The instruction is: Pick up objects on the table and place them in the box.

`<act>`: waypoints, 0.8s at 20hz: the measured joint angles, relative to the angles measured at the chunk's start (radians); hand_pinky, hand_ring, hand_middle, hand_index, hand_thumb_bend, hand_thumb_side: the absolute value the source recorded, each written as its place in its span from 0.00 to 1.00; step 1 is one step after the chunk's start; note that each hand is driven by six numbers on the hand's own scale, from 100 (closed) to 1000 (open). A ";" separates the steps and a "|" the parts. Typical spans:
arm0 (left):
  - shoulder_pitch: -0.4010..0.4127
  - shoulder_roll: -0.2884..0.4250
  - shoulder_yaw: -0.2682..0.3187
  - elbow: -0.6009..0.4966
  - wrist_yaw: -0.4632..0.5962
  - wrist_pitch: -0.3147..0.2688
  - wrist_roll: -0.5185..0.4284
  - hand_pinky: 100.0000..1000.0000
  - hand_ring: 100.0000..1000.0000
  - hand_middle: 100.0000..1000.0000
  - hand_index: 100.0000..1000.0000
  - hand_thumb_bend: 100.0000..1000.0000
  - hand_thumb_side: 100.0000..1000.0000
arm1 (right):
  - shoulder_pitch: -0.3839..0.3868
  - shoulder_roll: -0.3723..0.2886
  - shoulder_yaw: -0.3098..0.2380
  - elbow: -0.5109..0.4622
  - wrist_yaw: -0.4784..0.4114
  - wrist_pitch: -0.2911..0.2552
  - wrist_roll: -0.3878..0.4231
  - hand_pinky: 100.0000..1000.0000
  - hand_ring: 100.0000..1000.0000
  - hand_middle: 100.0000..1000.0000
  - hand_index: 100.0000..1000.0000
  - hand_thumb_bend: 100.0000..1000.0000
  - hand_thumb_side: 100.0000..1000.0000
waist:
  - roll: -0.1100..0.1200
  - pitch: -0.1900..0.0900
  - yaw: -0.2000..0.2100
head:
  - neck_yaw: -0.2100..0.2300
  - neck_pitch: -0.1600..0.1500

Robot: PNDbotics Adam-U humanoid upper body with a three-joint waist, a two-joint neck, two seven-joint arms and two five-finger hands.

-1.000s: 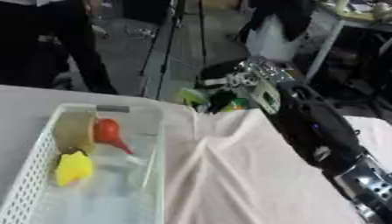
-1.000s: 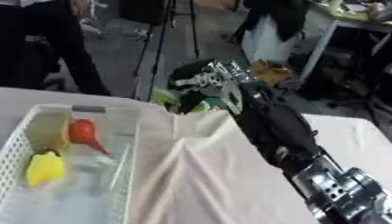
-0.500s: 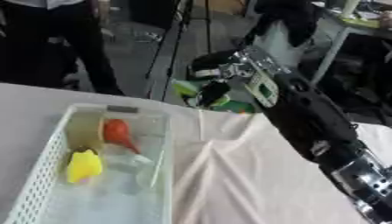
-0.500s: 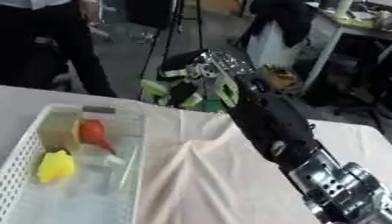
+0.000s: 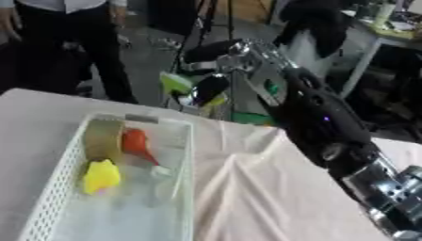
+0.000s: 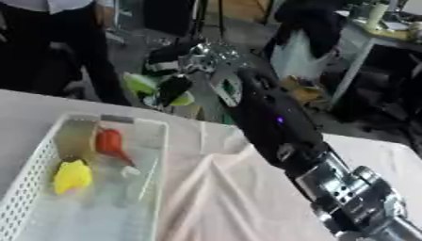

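My right arm reaches in from the lower right, up across the table to beyond its far edge. My right hand (image 5: 224, 55) is shut on a yellow-green object with a dark part (image 5: 183, 86), held in the air just past the far right corner of the white mesh box (image 5: 189, 155). Inside the box lie a red object (image 5: 134, 141), a yellow object (image 5: 101, 175), a tan roll (image 5: 101, 135) and a small pale item (image 5: 162, 170). My left hand shows in no view.
A rumpled white cloth (image 5: 263, 197) covers the table to the right of the box, under my arm. Bare table (image 5: 33, 113) lies left of the box. Stands, desks and people are on the floor beyond the far edge.
My right hand has carried the yellow-green object leftward, from over the cloth's far edge toward the box's far corner. The view has also shifted.
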State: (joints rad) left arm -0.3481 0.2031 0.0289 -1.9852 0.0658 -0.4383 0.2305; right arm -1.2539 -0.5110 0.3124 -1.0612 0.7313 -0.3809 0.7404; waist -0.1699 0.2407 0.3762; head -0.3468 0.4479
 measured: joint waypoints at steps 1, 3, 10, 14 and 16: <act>-0.003 0.000 0.000 0.000 0.001 0.000 0.000 0.99 0.90 1.00 0.92 0.01 1.00 | -0.005 0.007 0.001 -0.001 -0.006 0.001 0.001 0.81 0.63 0.29 0.41 0.00 0.60 | -0.001 -0.001 0.004 | -0.002 0.000; -0.005 0.000 0.000 0.000 0.004 0.001 0.001 0.99 0.90 1.00 0.92 0.01 1.00 | -0.009 0.022 0.003 -0.003 -0.019 0.004 0.004 0.81 0.62 0.29 0.41 0.00 0.60 | -0.005 -0.003 0.012 | -0.006 0.001; -0.013 -0.001 0.001 0.000 0.009 0.002 0.004 0.99 0.90 1.00 0.92 0.01 1.00 | -0.008 0.081 0.006 -0.003 -0.028 0.009 0.009 0.81 0.60 0.28 0.41 0.00 0.58 | -0.006 -0.005 0.038 | -0.017 0.008; -0.014 -0.002 0.001 0.000 0.011 0.001 0.007 0.99 0.90 1.00 0.92 0.01 1.00 | 0.006 0.123 0.000 -0.002 -0.008 0.002 0.002 0.80 0.59 0.27 0.40 0.00 0.58 | -0.006 -0.005 0.041 | -0.042 -0.005; -0.014 -0.006 0.002 0.000 0.011 0.002 0.008 0.99 0.90 1.00 0.92 0.01 1.00 | 0.018 0.150 -0.017 -0.003 0.007 -0.009 -0.009 0.80 0.59 0.27 0.40 0.00 0.58 | -0.006 -0.005 0.042 | -0.057 -0.018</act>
State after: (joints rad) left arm -0.3623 0.1975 0.0309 -1.9852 0.0767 -0.4366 0.2385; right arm -1.2362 -0.3608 0.2957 -1.0637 0.7385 -0.3900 0.7313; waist -0.1754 0.2361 0.4186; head -0.4039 0.4302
